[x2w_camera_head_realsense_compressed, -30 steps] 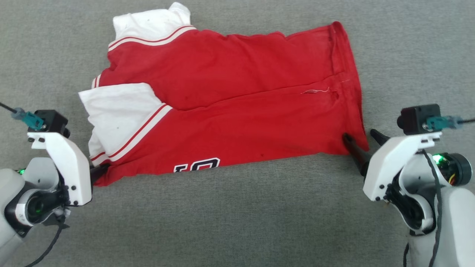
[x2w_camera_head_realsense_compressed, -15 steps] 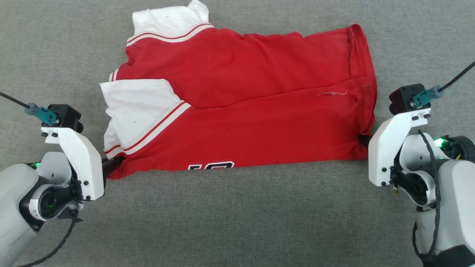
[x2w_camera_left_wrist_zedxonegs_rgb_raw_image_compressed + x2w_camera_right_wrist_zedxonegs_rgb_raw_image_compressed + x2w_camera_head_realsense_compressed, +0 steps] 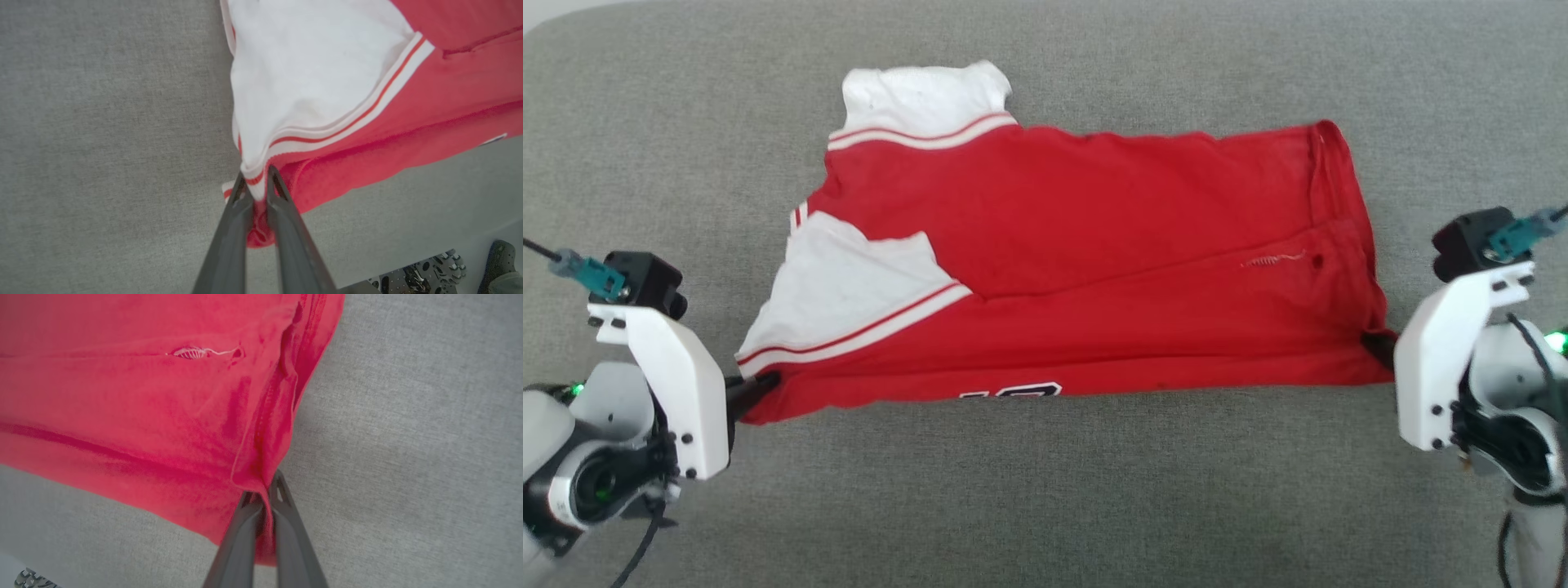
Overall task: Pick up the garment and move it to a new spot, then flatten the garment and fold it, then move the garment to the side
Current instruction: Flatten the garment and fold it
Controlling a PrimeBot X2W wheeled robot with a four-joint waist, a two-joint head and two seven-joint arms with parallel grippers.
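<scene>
The garment [image 3: 1094,269], a red jersey with white sleeves and striped trim, lies folded lengthwise on the grey surface, its near edge raised. Black white-outlined characters peek out at that edge [image 3: 1010,391]. My left gripper [image 3: 760,384] is shut on the near left corner, pinching striped trim and red cloth between its fingers [image 3: 255,192]. My right gripper [image 3: 1376,347] is shut on the near right corner of the red hem [image 3: 261,490]. A small tear with loose white thread [image 3: 192,352] shows near the hem.
Grey fabric surface [image 3: 1045,490] spreads all around the garment, with open room in front and at both sides. Its rounded far left corner [image 3: 556,12] shows at the top. Below the surface's edge, a dark shoe [image 3: 500,261] and a perforated plate [image 3: 421,273] are on the floor.
The right gripper, open beside the right hem corner a second ago, has closed on it. Both near corners now lift, stretching the near edge taut. The camera has shifted as well.
</scene>
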